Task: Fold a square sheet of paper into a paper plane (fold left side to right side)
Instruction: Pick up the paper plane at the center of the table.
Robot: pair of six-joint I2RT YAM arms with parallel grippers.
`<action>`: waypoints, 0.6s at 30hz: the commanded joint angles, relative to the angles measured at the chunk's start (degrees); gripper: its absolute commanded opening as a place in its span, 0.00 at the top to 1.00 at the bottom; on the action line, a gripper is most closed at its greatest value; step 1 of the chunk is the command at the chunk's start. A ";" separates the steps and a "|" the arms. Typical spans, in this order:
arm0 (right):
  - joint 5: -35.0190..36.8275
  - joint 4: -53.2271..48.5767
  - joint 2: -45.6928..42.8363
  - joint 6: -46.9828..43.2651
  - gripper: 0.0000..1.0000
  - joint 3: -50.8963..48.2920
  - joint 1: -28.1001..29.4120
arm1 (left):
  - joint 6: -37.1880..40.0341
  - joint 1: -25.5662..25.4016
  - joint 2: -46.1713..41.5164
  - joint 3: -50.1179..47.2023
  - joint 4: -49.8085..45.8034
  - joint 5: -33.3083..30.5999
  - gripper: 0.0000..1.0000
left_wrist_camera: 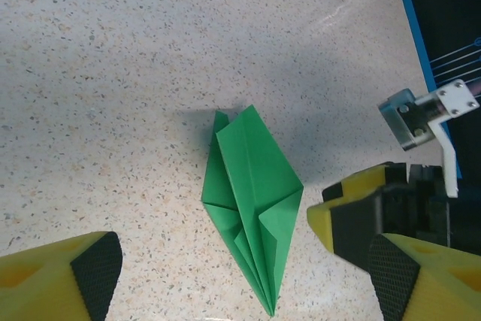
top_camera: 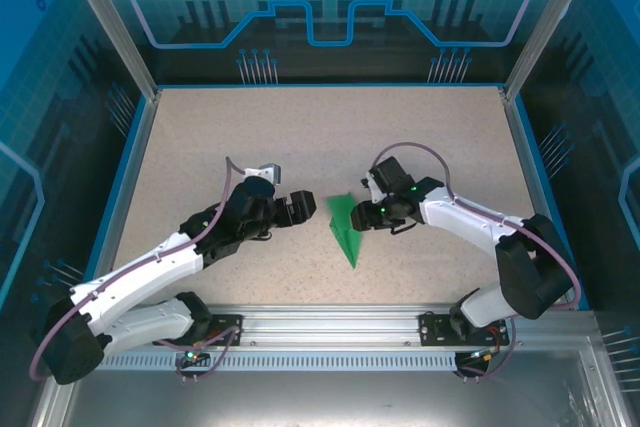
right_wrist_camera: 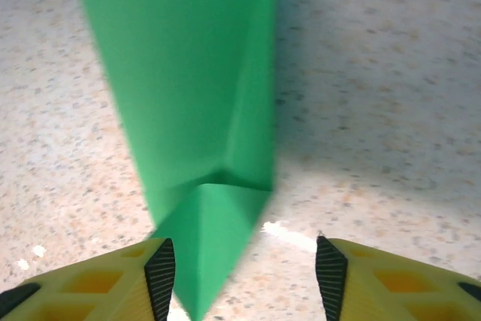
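Green and sharply creased, the slim folded paper plane (top_camera: pixel 345 229) lies on the speckled beige desk (top_camera: pixel 300 137) between the two arms, its sharp point toward the near edge. The left claw (top_camera: pixel 305 205) hangs just beside it on the left, its yellow fingers (left_wrist_camera: pixel 45 283) spread wide. The right claw (right_wrist_camera: pixel 244 276) sits at the plane's other side, fingers apart. A green corner reaches in between them, close to one black pad (right_wrist_camera: pixel 161 272), unpinched.
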 commanded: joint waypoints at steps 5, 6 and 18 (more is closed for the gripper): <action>6.57 -6.25 5.91 1.94 0.37 5.43 9.24 | 1.15 0.14 -1.75 -0.30 -0.98 -2.91 0.10; 6.66 -6.36 7.36 2.14 0.37 6.10 9.69 | 1.15 0.14 -2.06 -0.46 -1.19 -3.05 0.10; 16.47 -12.42 19.32 1.12 0.34 14.70 16.05 | 0.68 0.23 -5.84 -2.33 -2.67 -5.37 0.07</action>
